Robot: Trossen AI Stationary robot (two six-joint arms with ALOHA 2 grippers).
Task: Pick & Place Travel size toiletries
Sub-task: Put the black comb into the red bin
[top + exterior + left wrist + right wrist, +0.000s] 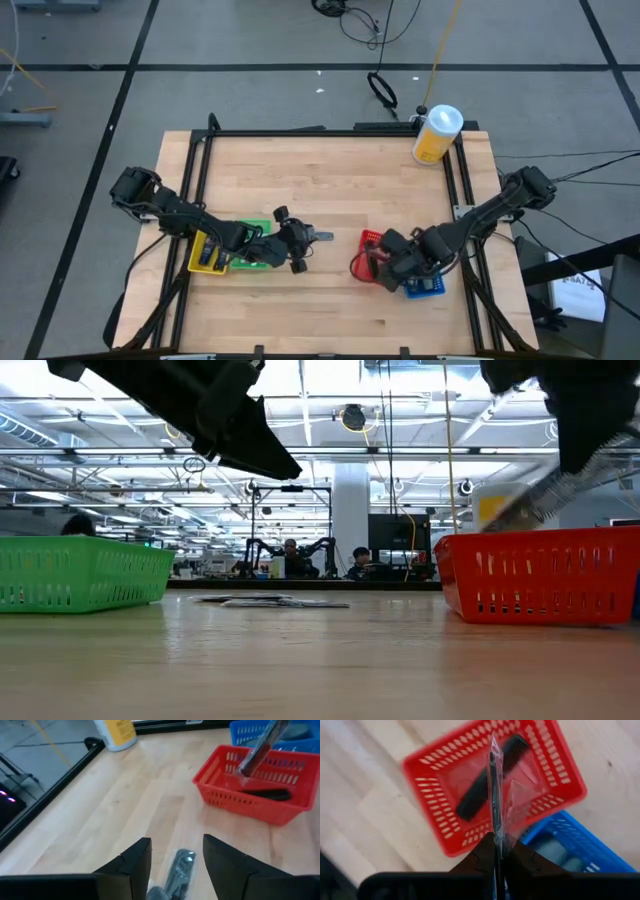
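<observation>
Here the right gripper (pixel 496 851) pinches a clear-wrapped packet (pixel 495 795) above the red bin (pixel 440 785).

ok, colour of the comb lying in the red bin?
Black comb; clearest in the right wrist view.

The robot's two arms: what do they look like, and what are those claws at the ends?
Both arms are dark, almost black, built from jointed segments with cables alongside. Each ends in a two-finger gripper: the left gripper has broad, wedge-shaped black fingers; the right gripper has matching dark fingers. No markings are visible.
</observation>
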